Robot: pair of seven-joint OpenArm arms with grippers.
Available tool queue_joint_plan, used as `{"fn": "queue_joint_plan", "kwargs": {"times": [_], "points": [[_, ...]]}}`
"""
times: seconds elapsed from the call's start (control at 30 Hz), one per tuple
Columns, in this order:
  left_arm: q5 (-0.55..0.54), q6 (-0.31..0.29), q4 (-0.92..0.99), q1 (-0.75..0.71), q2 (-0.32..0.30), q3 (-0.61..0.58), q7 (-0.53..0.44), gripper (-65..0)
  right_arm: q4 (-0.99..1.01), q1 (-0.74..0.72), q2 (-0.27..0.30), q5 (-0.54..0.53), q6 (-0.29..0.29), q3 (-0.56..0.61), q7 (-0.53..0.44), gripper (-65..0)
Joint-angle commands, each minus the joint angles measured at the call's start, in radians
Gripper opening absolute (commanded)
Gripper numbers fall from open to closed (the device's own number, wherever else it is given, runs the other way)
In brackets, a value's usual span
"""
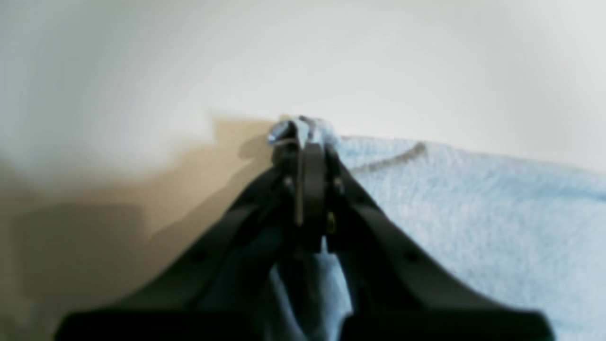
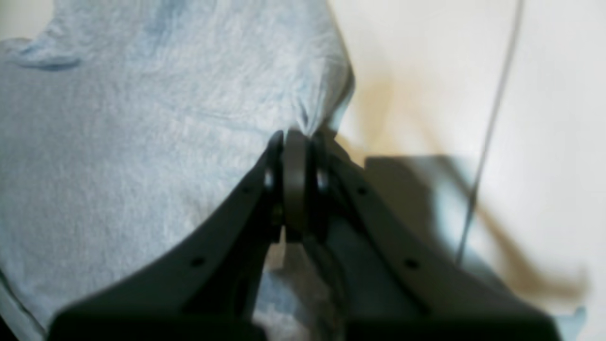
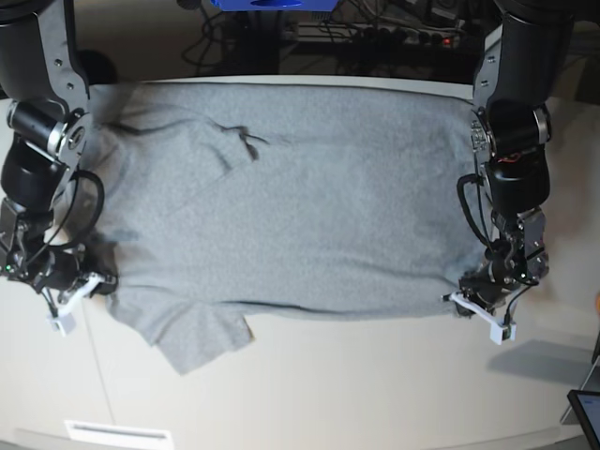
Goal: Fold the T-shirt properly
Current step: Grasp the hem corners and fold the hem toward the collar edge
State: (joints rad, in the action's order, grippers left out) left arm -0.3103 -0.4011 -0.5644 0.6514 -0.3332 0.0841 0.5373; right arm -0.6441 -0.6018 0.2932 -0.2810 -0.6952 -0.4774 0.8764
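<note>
While the grey T-shirt (image 3: 300, 197) lies flat across the tabletop (image 3: 328, 384), plain side up, we see its long axis run side to side, a sleeve toward our right arm, the hem toward our left; both near corners sit at our fingers; our right gripper (image 3: 82, 286) is clenched on the sleeve-side edge; our left gripper (image 3: 473, 298) is clenched on the hem corner.
</note>
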Motion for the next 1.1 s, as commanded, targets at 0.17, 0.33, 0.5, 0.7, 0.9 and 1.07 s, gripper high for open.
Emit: {"fn": "queue_joint_plan", "kwargs": {"times": [0.17, 0.33, 0.5, 0.7, 0.9, 1.07], "points": [[-0.002, -0.003, -0.185, -0.032, -0.016, -0.007, 0.068, -65.0, -0.038, -0.031, 0.016, -0.017, -0.003, 0.001, -0.024, -64.7], [-0.002, -0.005, -0.312, -0.087, -0.016, -0.004, 0.137, -65.0, -0.038, -0.028, 0.016, -0.017, -0.003, 0.001, -0.023, -64.7], [-0.007, -0.006, -0.412, -0.135, -0.033, -0.005, 0.186, -65.0, -0.038, -0.027, 0.019, -0.016, -0.003, 0.003, -0.021, -64.9], [-0.002, -0.006, -0.503, -0.187, -0.045, 0.0, 0.201, -65.0, -0.075, -0.002, 0.027, -0.016, -0.003, 0.003, -0.02, -64.9], [-0.007, -0.006, -0.593, -0.247, -0.063, 0.0, 0.221, -65.0, -0.27, 0.099, 0.025, -0.016, -0.003, 0.001, -0.015, -64.9], [-0.003, -0.006, -0.675, -0.293, -0.06, 0.001, 0.221, -65.0, -0.343, 0.15, 0.025, -0.016, -0.003, 0.003, -0.013, -64.9]]}}
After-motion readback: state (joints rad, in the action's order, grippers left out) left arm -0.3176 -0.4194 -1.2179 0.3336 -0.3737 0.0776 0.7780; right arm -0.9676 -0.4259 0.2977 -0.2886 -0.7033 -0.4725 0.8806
